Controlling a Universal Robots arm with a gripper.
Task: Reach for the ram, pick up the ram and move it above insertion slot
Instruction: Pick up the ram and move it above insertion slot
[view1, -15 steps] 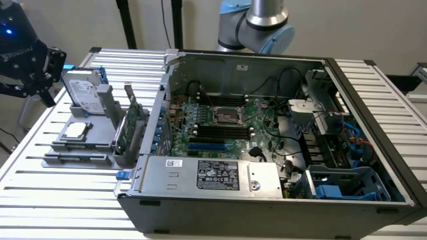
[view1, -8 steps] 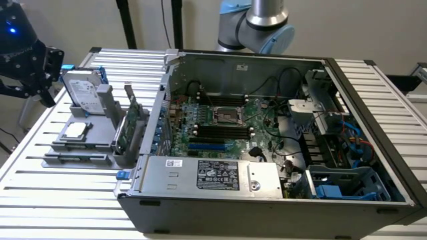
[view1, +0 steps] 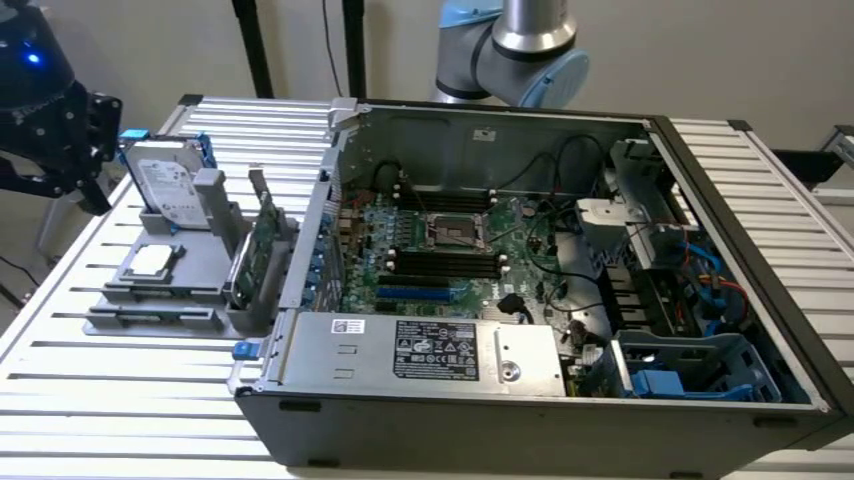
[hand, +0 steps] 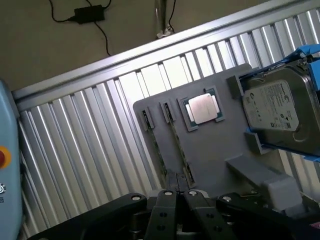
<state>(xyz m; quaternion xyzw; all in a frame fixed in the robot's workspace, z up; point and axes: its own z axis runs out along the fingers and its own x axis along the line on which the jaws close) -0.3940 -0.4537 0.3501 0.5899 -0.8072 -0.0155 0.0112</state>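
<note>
Soft, even indoor light; glare whitens the table slats (hand: 131, 86) (wrist view); the case interior (view1: 441, 128) lies shadowed.

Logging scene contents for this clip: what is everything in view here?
Computer case: one, grey, open, on table.
Motherboard: one, green, inside the case.
Holder: one, grey, beside the case.
Hard drive: one, silver, standing in holder.
CPU: one, silver, flat on holder.
Green circuit boards: three, on edge in holder slots.
Table: one, silver, slatted.
Power adapter: one, black, on floor.
Robot arm: one, silver and pale blue, beyond the case.
</note>
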